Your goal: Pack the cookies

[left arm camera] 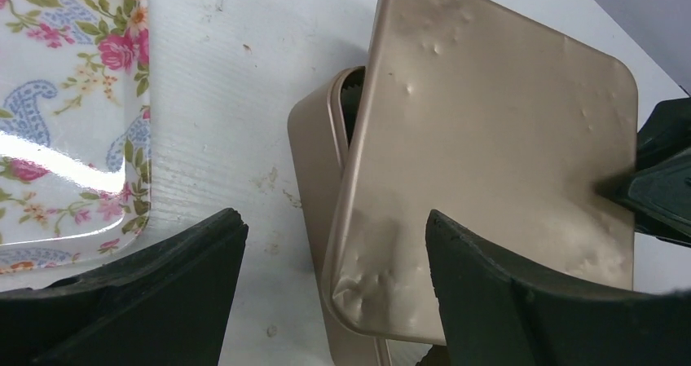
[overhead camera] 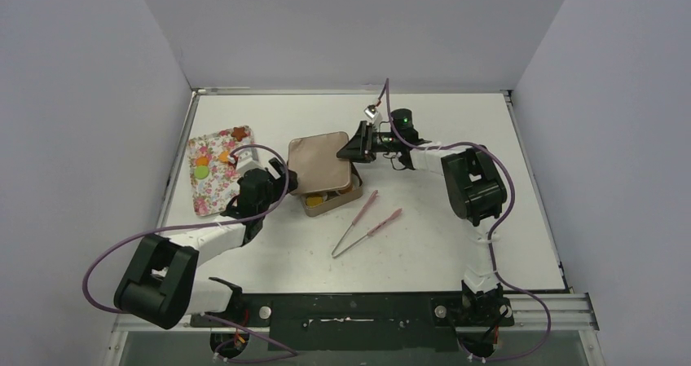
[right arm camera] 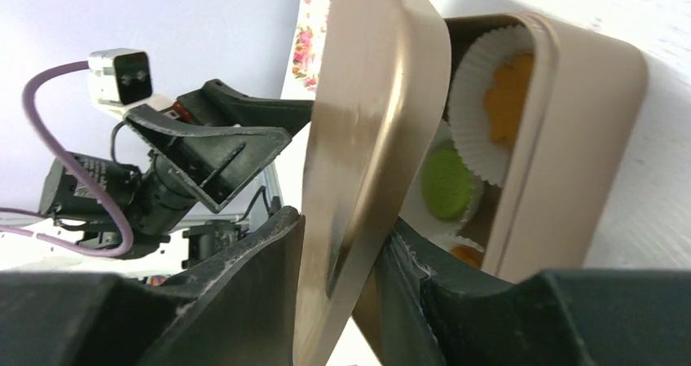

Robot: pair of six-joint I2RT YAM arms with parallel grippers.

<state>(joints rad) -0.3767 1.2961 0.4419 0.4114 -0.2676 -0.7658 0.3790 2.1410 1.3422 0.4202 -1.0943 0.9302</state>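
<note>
Orange and green cookies (right arm camera: 505, 97) sit in white paper cups (right arm camera: 466, 68) inside the tin (right arm camera: 570, 138), just past the right claw's (right arm camera: 344, 231) fingertips and under the tilted lid (right arm camera: 367, 121). They are small flat pieces. The upper orange one has a flower edge, the green one is round, and a second orange one lower down is half hidden. More cookies, orange, green and brown, lie on the floral tray (overhead camera: 213, 196), out beyond the left claw's (left arm camera: 336, 219) left finger.

The right claw has its fingers on either side of the lid's rim. I cannot tell whether they are pinching it or just bracketing it. The left claw is spread wide and holds nothing, with the tin's near corner between and ahead of its fingers.

The step looks like seating the lid. The lid sits skewed on the tin, leaving one side uncovered, so it should be turned square with the tin's walls before it goes down, then lowered level so that no cup gets crushed. The left claw could close in to steady the tin. Pink tongs (overhead camera: 364, 222) lie on the counter (overhead camera: 440, 244), apart from both claws.
</note>
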